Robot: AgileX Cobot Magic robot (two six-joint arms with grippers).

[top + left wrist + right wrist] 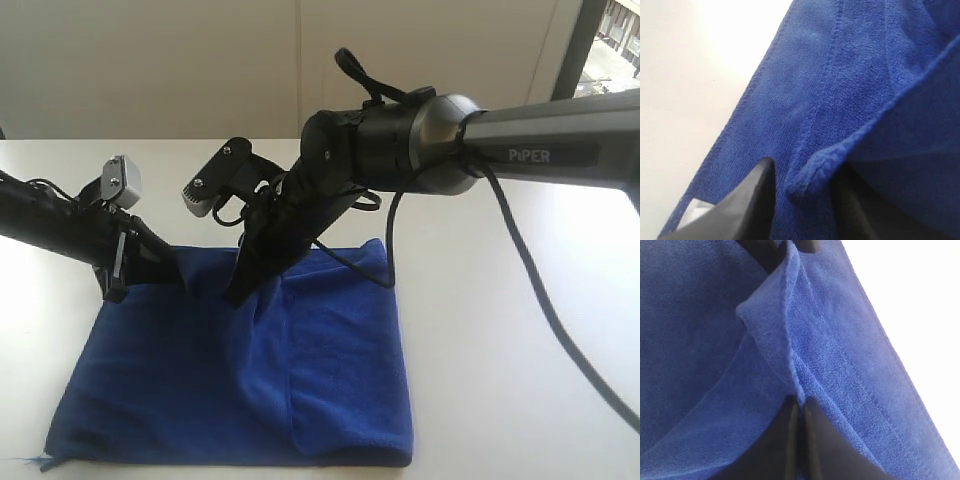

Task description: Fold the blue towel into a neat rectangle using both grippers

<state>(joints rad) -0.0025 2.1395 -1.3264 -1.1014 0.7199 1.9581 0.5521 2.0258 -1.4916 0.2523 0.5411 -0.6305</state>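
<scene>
A white, smooth bench [500,380] fills the scene, with a plain pale wall [200,60] behind it and a slice of bright window [612,50] at the upper right.

One blue towel [200,390] lies on the bench in the lower middle of the exterior view. It is a deep royal-blue, fluffy cloth with stitched hems. It is roughly rectangular, and a layer is folded over on its right half. A small pale tag [696,214] shows at one edge.

Two black robot arms reach over the towel's far edge, one from each side. The right arm has a grey tube lettered PIPER, and a black cable [540,290] hangs from it.

There are two pincers. The left pincer [805,175] has its two dark fingers open around a thick, raised fold of the towel's hem. The right pincer [800,407] has its fingers pressed almost together, pinching a lifted ridge of the towel.
</scene>
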